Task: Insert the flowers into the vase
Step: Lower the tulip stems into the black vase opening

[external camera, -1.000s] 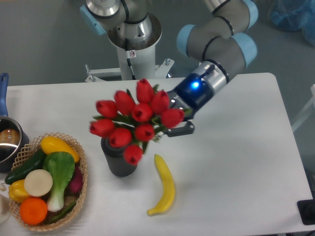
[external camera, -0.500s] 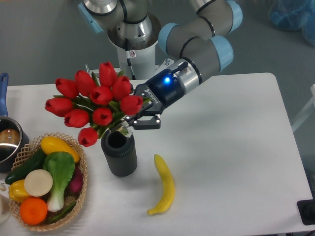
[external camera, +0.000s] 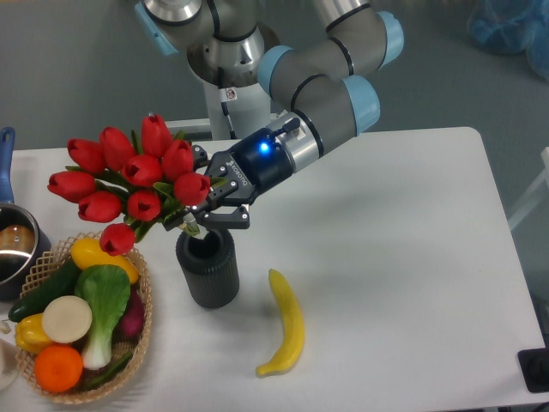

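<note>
The flowers (external camera: 129,182) are a bunch of red closed tulips with green leaves, held tilted to the left above the table. My gripper (external camera: 208,209) is shut on their stems, just above the mouth of the vase (external camera: 208,268). The vase is dark grey, ribbed and upright on the white table. The stem ends hang at the vase's rim; whether they reach inside I cannot tell. The tulip heads spread left of the vase, over the basket.
A wicker basket (external camera: 137,335) with vegetables and fruit stands at the front left. A banana (external camera: 287,324) lies right of the vase. A metal pot with a blue handle (external camera: 10,236) is at the left edge. The robot base (external camera: 227,81) stands behind the table.
My gripper has carried the flowers leftward at about the same height. The bunch went from covering the vase to leaning left of it, with the stems over the vase mouth.
</note>
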Tool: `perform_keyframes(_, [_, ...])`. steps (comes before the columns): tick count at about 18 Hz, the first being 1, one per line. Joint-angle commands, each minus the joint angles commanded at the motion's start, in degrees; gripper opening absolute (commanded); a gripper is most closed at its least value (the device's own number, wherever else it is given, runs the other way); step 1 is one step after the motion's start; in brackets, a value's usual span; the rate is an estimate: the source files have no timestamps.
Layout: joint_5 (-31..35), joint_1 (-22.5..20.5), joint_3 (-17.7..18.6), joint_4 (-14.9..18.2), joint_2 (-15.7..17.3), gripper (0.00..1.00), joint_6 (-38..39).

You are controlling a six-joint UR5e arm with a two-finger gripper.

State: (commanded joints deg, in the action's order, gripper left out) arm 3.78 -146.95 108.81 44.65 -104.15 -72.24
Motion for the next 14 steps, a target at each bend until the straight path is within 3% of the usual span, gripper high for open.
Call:
perform_keyframes(9, [0.09,-0.09,0.61,0.0,-2.9,0.19,-3.08])
perform_keyframes(14, [0.09,-0.61,5.0,0.0,-2.9,0.21,-8.17])
